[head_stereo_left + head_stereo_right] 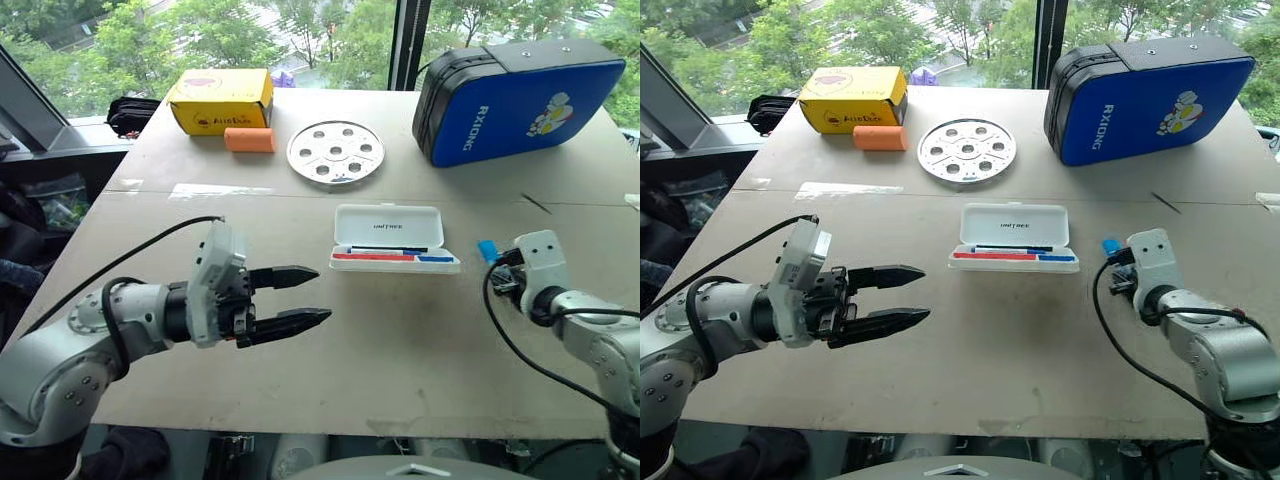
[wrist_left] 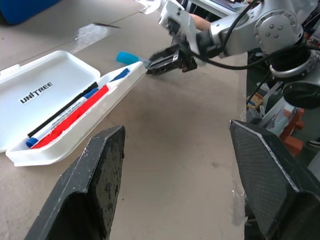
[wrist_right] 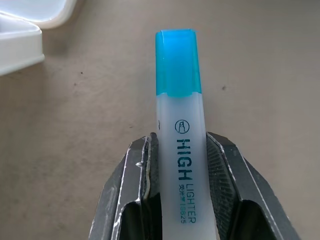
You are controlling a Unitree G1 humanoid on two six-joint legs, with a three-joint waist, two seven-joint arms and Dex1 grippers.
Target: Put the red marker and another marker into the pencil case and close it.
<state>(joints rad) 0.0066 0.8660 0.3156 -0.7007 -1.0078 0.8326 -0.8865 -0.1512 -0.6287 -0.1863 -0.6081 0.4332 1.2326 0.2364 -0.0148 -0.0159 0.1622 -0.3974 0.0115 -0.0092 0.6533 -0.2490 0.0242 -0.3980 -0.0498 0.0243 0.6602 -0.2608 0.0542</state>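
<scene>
The white pencil case (image 1: 390, 226) lies open in the middle of the table, lid tipped back. The red marker (image 1: 372, 257) lies in its tray, with a blue-ended pen (image 2: 91, 93) beside it. To the right of the case, my right gripper (image 3: 177, 145) is shut on a blue-capped highlighter (image 3: 178, 62), whose cap (image 1: 487, 249) points toward the case's right end, a short gap away. Left of the case and nearer to me, my left gripper (image 1: 300, 296) hovers open above the table, pointing toward the case with nothing between its fingers.
A big blue-and-black bag (image 1: 520, 100) stands at the back right. A round metal disc with holes (image 1: 335, 152) lies behind the case. A yellow box (image 1: 220, 100) and an orange block (image 1: 249, 139) sit at the back left. Bare tabletop (image 1: 400, 340) lies in front of the case.
</scene>
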